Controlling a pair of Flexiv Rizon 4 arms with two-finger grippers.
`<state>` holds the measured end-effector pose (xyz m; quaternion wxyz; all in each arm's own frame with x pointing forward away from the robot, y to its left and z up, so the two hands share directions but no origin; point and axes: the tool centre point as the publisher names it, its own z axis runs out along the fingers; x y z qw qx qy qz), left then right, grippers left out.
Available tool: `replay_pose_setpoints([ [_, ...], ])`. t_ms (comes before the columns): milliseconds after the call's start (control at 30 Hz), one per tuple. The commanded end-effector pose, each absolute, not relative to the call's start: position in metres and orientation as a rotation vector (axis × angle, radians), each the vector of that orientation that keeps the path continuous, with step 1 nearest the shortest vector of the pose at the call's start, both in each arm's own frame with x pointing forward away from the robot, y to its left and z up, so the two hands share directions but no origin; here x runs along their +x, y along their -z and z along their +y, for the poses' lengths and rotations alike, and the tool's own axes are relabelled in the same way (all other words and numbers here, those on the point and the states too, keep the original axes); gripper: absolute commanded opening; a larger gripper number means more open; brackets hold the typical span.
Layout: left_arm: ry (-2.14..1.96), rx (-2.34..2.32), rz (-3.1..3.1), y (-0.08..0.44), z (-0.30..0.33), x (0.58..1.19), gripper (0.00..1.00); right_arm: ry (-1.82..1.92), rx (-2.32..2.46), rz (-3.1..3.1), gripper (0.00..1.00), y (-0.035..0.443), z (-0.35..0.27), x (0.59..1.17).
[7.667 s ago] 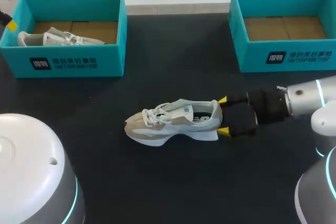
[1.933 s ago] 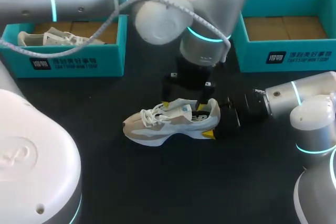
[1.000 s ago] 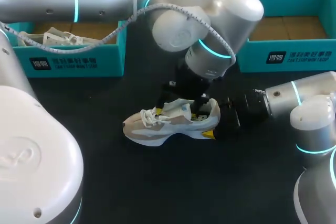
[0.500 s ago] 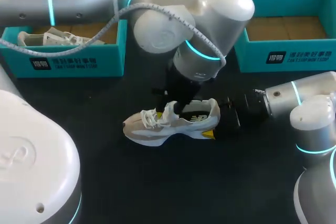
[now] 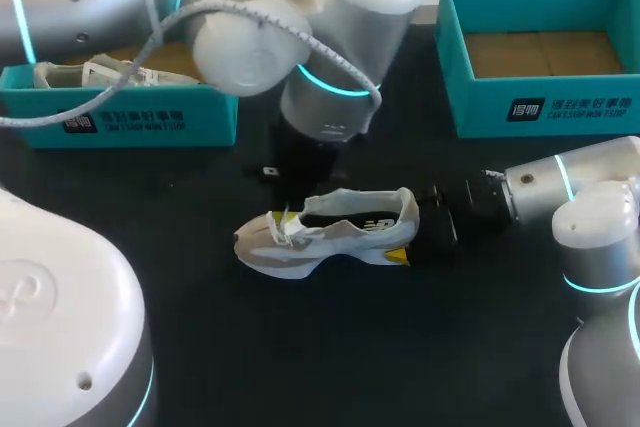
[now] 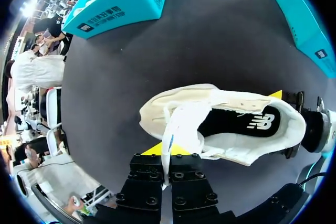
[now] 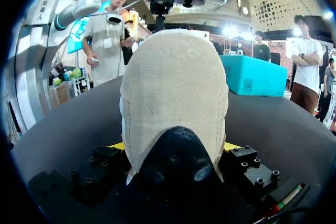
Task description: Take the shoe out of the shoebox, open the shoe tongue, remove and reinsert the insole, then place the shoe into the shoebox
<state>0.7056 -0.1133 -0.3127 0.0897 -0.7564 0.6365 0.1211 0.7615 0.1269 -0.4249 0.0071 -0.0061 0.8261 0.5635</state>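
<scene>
A beige and white shoe (image 5: 325,235) lies on its sole mid-table, toe to the left. My left gripper (image 5: 289,211) hangs over the laces and is shut on the white tongue (image 6: 181,127), which is folded forward toward the toe. In the left wrist view the tongue's edge runs between the fingers of the left gripper (image 6: 167,151), and the black insole (image 6: 244,123) shows in the open mouth. My right gripper (image 5: 411,226) holds the heel from the right. In the right wrist view the heel (image 7: 173,82) fills the gap of the right gripper (image 7: 173,148), with a yellow tip on each side.
A teal shoebox (image 5: 150,117) at the back left holds another pale shoe (image 5: 90,72). A second teal shoebox (image 5: 545,107) stands at the back right with only its cardboard floor showing. Dark tabletop lies in front of the shoe.
My left gripper closed on the tongue and drew it toward the toe, and the arm swung left. The shoe's mouth now gapes open. The right arm has kept still.
</scene>
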Motion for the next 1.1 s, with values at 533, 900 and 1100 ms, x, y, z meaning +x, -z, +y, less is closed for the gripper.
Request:
replay_pose_setpoints([
  [533, -0.473, -2.342, 1.803, 0.373, -0.06, 0.707, 0.55, -1.757, -0.017, 2.585, 0.0, 0.429, 0.132, 0.763],
  [900, -0.403, -2.414, 1.804, 0.364, -0.027, 0.705, 1.0, -1.757, -0.017, 2.585, 0.0, 0.429, 0.132, 0.763],
  [1100, -0.249, -2.216, 2.143, 0.333, -0.03, 0.706, 1.0, -1.757, -0.017, 2.585, 0.0, 0.429, 0.132, 0.763],
])
